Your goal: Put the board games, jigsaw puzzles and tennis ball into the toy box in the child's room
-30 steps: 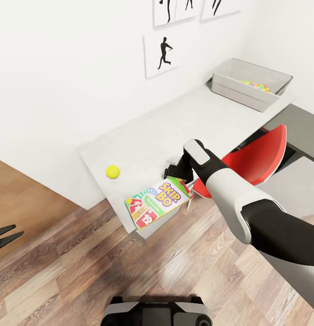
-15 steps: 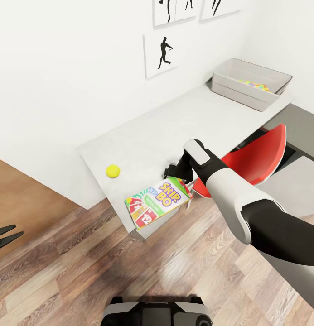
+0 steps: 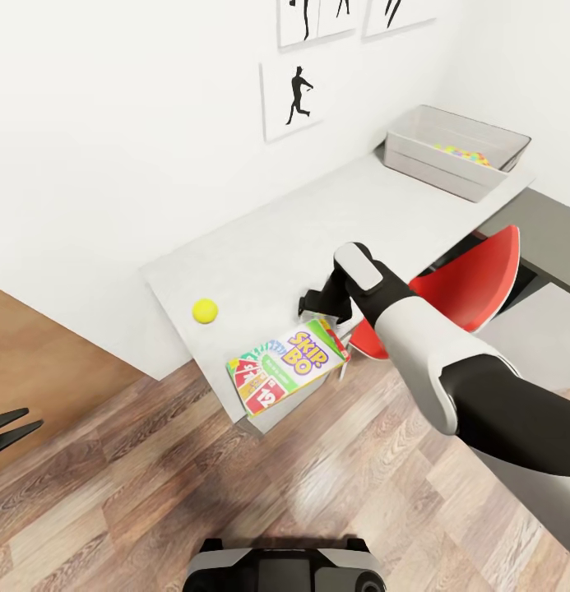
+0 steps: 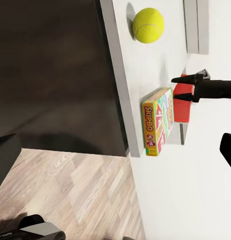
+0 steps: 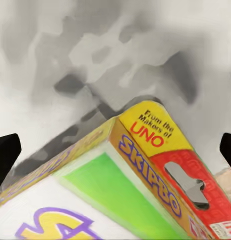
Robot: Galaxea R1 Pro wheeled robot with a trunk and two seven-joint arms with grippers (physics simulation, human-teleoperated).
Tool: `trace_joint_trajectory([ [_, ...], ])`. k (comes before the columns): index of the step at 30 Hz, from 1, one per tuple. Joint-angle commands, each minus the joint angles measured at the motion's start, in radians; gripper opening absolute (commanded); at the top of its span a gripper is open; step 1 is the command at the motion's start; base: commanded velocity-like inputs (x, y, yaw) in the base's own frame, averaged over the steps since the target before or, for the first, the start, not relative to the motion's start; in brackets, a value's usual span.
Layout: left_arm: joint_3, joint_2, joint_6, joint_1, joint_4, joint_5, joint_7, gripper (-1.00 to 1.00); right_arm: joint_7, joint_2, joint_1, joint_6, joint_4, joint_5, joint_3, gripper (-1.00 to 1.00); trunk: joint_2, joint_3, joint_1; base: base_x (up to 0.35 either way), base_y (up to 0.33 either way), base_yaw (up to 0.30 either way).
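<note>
The Skip-Bo game box (image 3: 289, 367) lies flat at the near edge of the grey desk (image 3: 317, 222), poking a little over the edge. Its long side runs left to right, with the right end a bit farther away. It is bright, with green, yellow and red on it.

The right gripper (image 3: 316, 307) hangs just above the box's far right corner. Its fingers (image 4: 188, 79) are apart and touch nothing.

The tennis ball (image 3: 205, 311) sits on the desk, left of the box. The toy box (image 3: 454, 151) is far off at the right, with colourful pieces inside. A red chair (image 3: 465, 289) stands close by the right arm.

The left gripper (image 3: 6, 429) is low at the left over the wood floor (image 3: 194, 477), fingers apart.
</note>
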Motion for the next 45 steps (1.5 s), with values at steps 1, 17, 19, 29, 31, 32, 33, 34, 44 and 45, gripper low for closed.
trace_joint_trajectory([
  [1, 0.000, 0.000, 0.011, -0.001, 0.000, -0.001, -0.004, 1.00, -0.010, 0.000, -0.004, 0.001, -0.001, -0.008, 0.003, 1.00, -0.002, -0.001, 0.001, 0.000, 0.000, 0.000],
  [17, 0.000, 0.002, 0.011, 0.000, 0.002, 0.000, -0.004, 1.00, -0.009, 0.000, -0.027, -0.012, -0.159, -0.006, 0.001, 1.00, -0.002, -0.001, 0.001, 0.000, 0.000, 0.000],
  [19, 0.000, 0.002, 0.011, -0.001, 0.002, -0.001, -0.004, 1.00, -0.008, 0.000, -0.026, -0.012, -0.162, -0.007, 0.000, 1.00, -0.002, -0.001, 0.001, 0.000, 0.000, 0.000],
  [29, 0.001, 0.002, 0.011, -0.001, 0.002, -0.001, -0.004, 1.00, -0.007, 0.000, -0.019, -0.012, -0.217, -0.011, -0.004, 1.00, -0.002, -0.001, 0.001, 0.000, 0.000, 0.000],
  [31, 0.001, 0.003, 0.011, 0.000, 0.002, 0.000, -0.004, 1.00, -0.007, 0.000, -0.017, -0.012, -0.220, -0.012, -0.004, 1.00, -0.002, -0.001, 0.001, 0.000, 0.000, 0.000],
  [32, 0.001, 0.003, 0.011, 0.000, 0.002, 0.000, -0.004, 1.00, -0.007, 0.000, -0.017, -0.012, -0.222, -0.012, -0.004, 1.00, -0.002, -0.001, 0.001, 0.000, 0.000, 0.000],
  [33, 0.001, 0.003, 0.011, 0.000, 0.002, 0.000, -0.004, 1.00, -0.007, 0.000, -0.017, -0.012, -0.222, -0.013, -0.004, 1.00, -0.002, -0.001, 0.001, 0.000, 0.025, 0.000],
  [34, 0.001, 0.003, 0.011, 0.000, 0.002, -0.001, -0.004, 1.00, -0.006, 0.000, -0.017, -0.011, -0.222, -0.013, -0.004, 1.00, -0.002, -0.001, 0.001, 0.000, 0.049, 0.000],
  [44, 0.001, 0.005, 0.010, 0.000, 0.002, 0.000, -0.004, 1.00, -0.007, 0.000, 0.002, -0.006, -0.300, -0.013, -0.003, 1.00, -0.002, 0.005, 0.001, 0.000, 0.041, -0.180],
  [45, 0.001, 0.005, 0.010, 0.000, 0.002, 0.000, -0.004, 1.00, -0.007, 0.000, 0.003, -0.007, -0.307, -0.013, -0.003, 1.00, -0.002, 0.006, 0.001, 0.000, 0.003, -0.240],
])
